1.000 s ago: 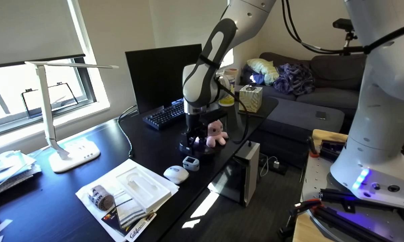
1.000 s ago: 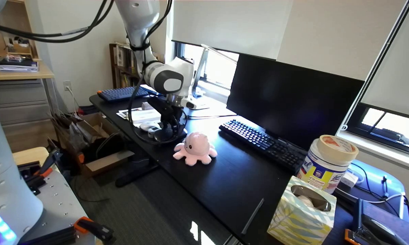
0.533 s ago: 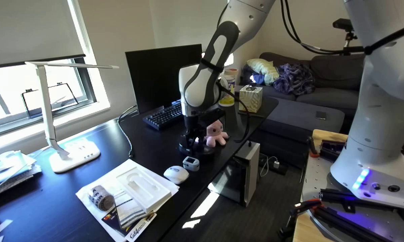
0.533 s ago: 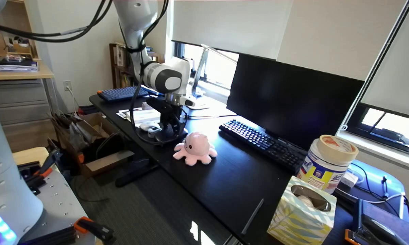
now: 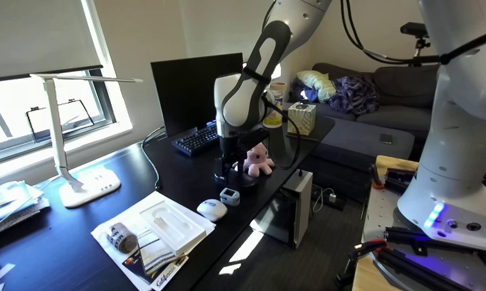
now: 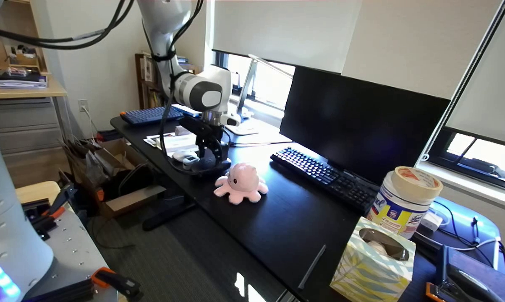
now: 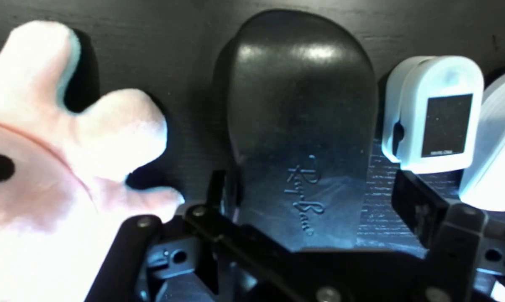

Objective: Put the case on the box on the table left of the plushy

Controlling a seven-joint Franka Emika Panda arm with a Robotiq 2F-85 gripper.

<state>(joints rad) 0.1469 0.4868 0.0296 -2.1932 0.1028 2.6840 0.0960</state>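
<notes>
The case (image 7: 302, 105), dark with raised lettering, lies flat on the black table (image 6: 286, 226). Its far end sits between the pink plushy (image 7: 122, 130) and a white finger clip. In both exterior views the case (image 6: 195, 166) is left of the plushy (image 6: 240, 182), largely behind my gripper (image 5: 231, 173). My gripper (image 7: 317, 199) is open around the near end of the case. The right finger (image 7: 418, 209) stands apart from it; the left finger is close to its edge, contact unclear. The tan-yellow box (image 5: 301, 118), a tissue box, stands at one end of the table.
The white finger clip (image 5: 230, 196) and a white mouse (image 5: 212, 209) sit close beside the case. A keyboard (image 6: 319, 172) and monitor (image 6: 357, 126) line the back. Papers with a white tray (image 5: 174, 224) lie farther along. A tub (image 6: 399, 205) adjoins the box.
My gripper's fingers have spread, letting go of the case. The hand has shifted slightly and risen a little. The case has come to lie flatter on the table; the plushy stays put.
</notes>
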